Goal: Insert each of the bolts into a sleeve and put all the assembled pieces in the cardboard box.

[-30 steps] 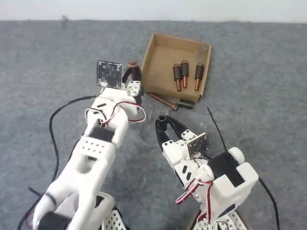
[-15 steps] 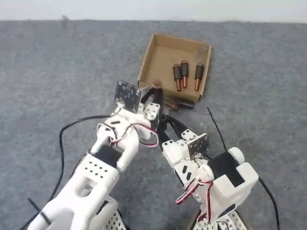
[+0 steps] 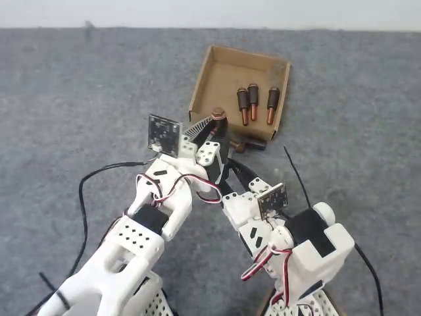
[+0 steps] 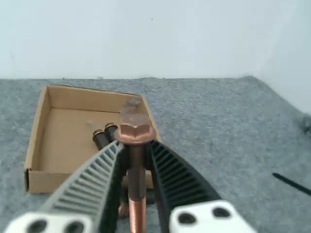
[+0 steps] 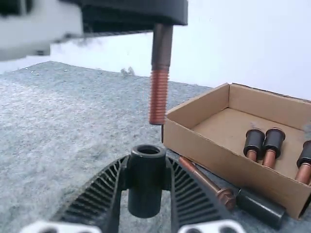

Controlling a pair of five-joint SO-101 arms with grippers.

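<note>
1. The left gripper [image 4: 136, 148] pinches a long copper-coloured metal bolt [image 4: 136, 194] just under its six-sided head. The screw end points down.
2. The right gripper [image 5: 146, 167] squeezes a short black tube-shaped sleeve [image 5: 146, 187] and stands it up with its hole on top.
3. I think they are held like this so the bolt can drop straight into the hole. The bolt tip hangs above the sleeve and is not in yet.
4. Near them is the brown cardboard box [image 3: 223, 76] with three finished pieces [image 3: 253, 102] inside. A spare bolt [image 5: 201, 177] and a spare black sleeve [image 5: 260, 208] lie on the grey carpet table [image 3: 79, 99], just beside the box.
5. A second ago the left arm was off to the side of the box. It has swung over, so its bolt is now above the right gripper. The right arm has kept still.
</note>
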